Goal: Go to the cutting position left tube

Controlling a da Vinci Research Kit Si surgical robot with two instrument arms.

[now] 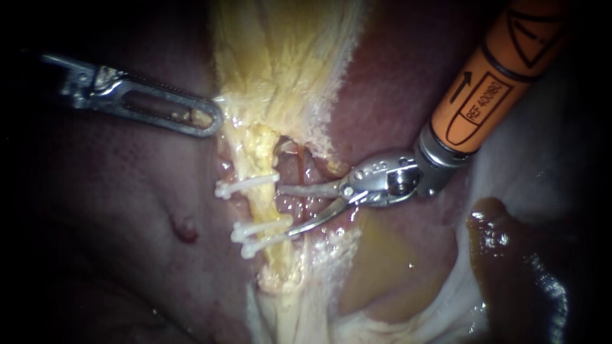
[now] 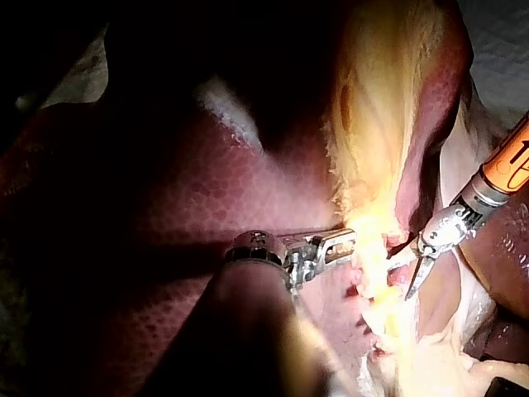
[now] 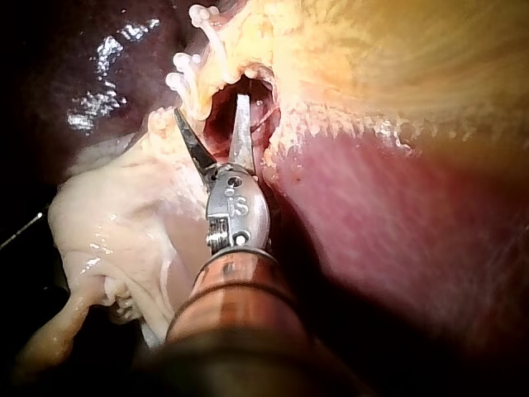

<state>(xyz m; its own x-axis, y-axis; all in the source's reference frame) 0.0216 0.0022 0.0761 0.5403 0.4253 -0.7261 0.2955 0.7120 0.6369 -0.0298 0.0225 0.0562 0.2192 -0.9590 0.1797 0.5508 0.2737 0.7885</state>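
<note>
The left tube (image 1: 261, 150), yellowish and carrying three white clips (image 1: 245, 185), lies on the red liver (image 1: 127, 191). The right instrument (image 1: 285, 211) has its tool wide open and empty, with the blades just beside this tube, between the upper and the lower clips.

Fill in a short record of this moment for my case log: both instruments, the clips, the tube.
left instrument: silver slotted tip, clamped on the edge of the yellow fatty tissue
right instrument: orange-sleeved shaft, two thin blades open
white plastic clips: three across the tube, one upper, two lower
yellow-coated left tube: uncut between the clips
blade position: tips level with the gap between upper and lower clips, not yet around the tube
surroundings: dark red liver
</note>
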